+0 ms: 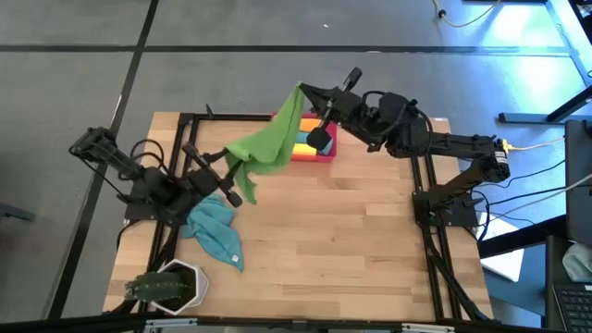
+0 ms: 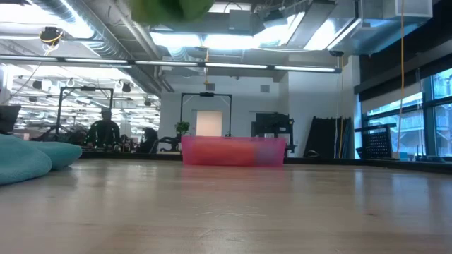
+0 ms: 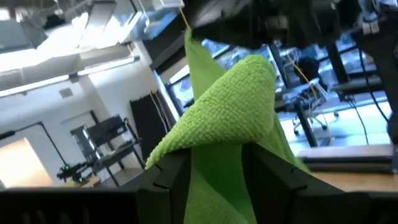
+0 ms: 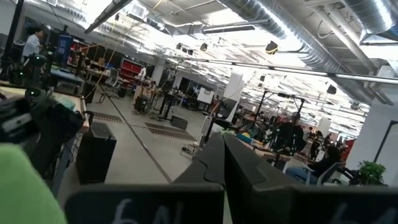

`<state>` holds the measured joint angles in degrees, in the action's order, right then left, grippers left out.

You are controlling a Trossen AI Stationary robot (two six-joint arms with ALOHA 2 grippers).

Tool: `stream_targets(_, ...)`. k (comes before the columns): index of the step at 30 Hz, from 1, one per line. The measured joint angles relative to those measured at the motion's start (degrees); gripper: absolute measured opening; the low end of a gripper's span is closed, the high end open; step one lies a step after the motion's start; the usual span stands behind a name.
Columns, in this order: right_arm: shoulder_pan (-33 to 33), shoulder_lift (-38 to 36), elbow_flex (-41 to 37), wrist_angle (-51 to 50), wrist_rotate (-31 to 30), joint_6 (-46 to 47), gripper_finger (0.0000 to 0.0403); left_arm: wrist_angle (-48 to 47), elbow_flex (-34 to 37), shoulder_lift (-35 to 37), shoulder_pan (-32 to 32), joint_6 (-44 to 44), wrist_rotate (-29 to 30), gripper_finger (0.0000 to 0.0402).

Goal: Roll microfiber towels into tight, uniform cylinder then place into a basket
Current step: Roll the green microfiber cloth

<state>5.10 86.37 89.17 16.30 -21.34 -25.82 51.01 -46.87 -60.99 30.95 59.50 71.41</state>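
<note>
Looking down from the high view, I see the green towel (image 1: 268,143) stretched in the air between both arms, above the table (image 1: 351,240). The left gripper (image 1: 242,188) is part open around its lower end; the right gripper (image 1: 303,90) pinches its upper corner beside the basket (image 1: 314,148). A teal towel (image 1: 215,227) lies crumpled near the left arm, and a white pot (image 1: 176,285) stands at the table's near-left corner.

In the low view, the basket (image 2: 233,151) sits on the far side of the table, and the green cloth shows only at the frame's top.

In the left wrist view, the fingers (image 3: 171,177) stand apart around folded green towel (image 3: 233,118).

In the right wrist view, the fingers (image 4: 214,158) are fully closed; the cloth between them is probably hidden.
</note>
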Motion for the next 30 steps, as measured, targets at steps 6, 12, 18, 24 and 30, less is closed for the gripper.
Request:
stream_targets(6,-0.02,0.00,-0.02,-0.65,-0.02,0.02,0.0000,0.58,0.00,1.48,-4.51,2.64,0.21,0.0130)
stream_targets(12,-0.02,0.00,-0.02,-2.59,-0.02,0.02,0.0000,0.46,0.00,1.44,-9.02,4.13,-0.32,0.0130)
stream_targets(18,-0.04,0.02,-0.04,-4.75,-2.22,-0.34,0.0000,0.47,0.00,1.44,-10.07,6.61,-0.87,0.0096)
stream_targets(24,-1.12,-0.01,-0.04,-5.39,-7.05,-4.09,0.0000,0.45,0.00,1.42,-10.07,6.78,-2.92,0.0008)
stream_targets(30,-3.09,-0.94,-0.07,-12.89,-9.90,-3.77,0.0000,-1.89,0.00,1.40,-10.07,6.83,-2.14,0.0000)
